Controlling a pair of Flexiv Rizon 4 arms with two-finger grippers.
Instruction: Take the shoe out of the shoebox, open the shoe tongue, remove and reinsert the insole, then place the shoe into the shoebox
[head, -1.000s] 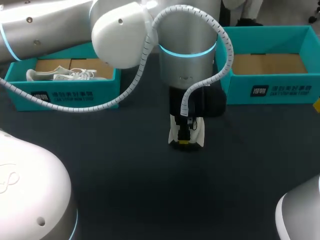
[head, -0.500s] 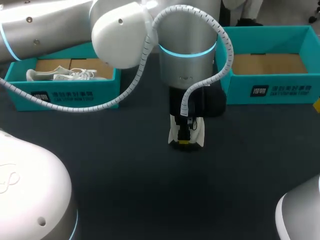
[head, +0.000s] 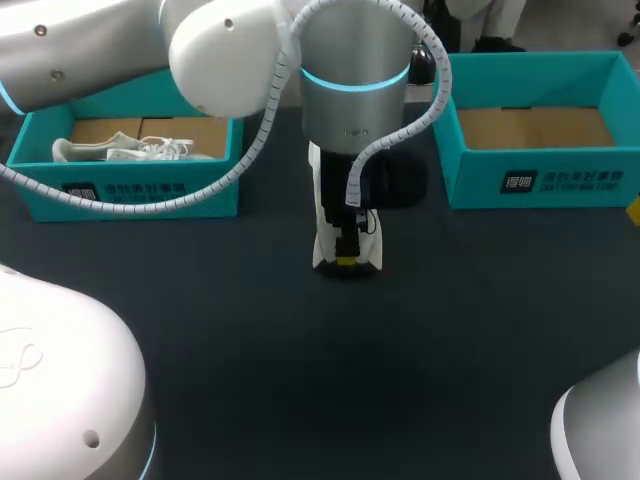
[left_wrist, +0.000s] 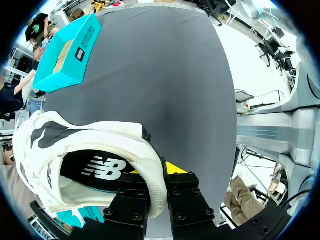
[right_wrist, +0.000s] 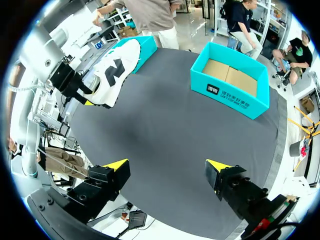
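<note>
Now the left gripper (left_wrist: 159, 186) is pinching the padded heel collar of the white sneaker with black patches (left_wrist: 90, 145), its fingers pressing from both sides, and is holding it above the middle of the dark table (head: 300, 380). The right gripper (right_wrist: 167, 167) is hanging spread wide, gripping nothing.

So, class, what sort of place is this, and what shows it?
Probably a robot test bench: a dark table, two teal shoeboxes at its far side, and the left gripper shut on a white shoe.
</note>
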